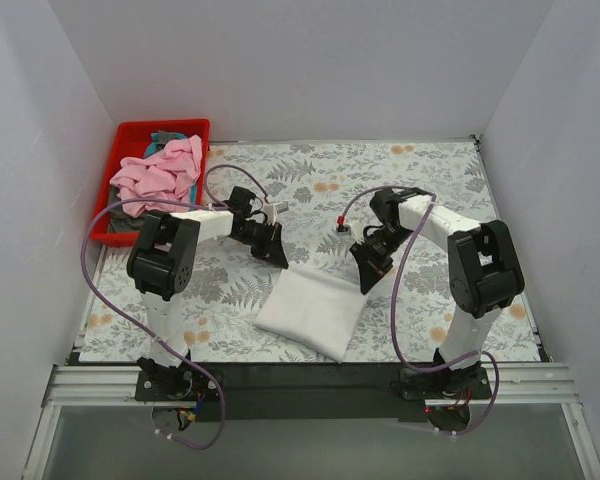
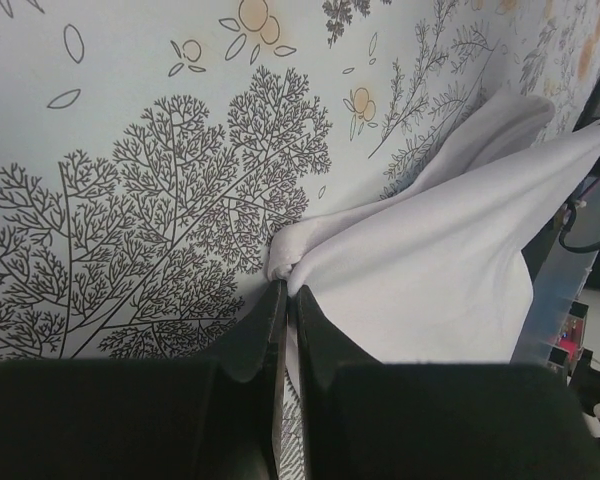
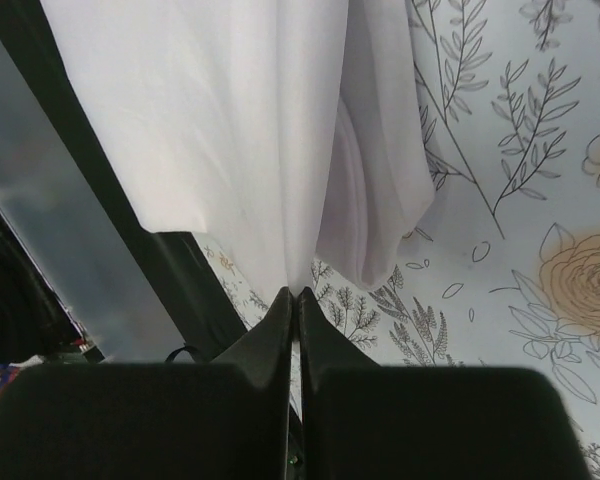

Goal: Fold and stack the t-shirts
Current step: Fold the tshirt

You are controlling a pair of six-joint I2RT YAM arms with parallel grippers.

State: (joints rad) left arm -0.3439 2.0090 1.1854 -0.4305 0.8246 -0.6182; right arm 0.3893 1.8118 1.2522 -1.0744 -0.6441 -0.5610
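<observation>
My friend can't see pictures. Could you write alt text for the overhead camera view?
Two robot arms pinch the far edge of a white shirt, the left gripper at one corner and the right gripper at the other, above a floral-print table. A red bin at the far left holds a pink shirt.

Red bin [image 1: 130,128] filling far-left corner, white t-shirt [image 1: 315,305] lying near centre, open table [image 1: 435,175] far right

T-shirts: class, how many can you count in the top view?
2 for sure: a white t-shirt on the table and a pink t-shirt in the red bin. Under the pink one, darker fabric may be more shirts.
</observation>
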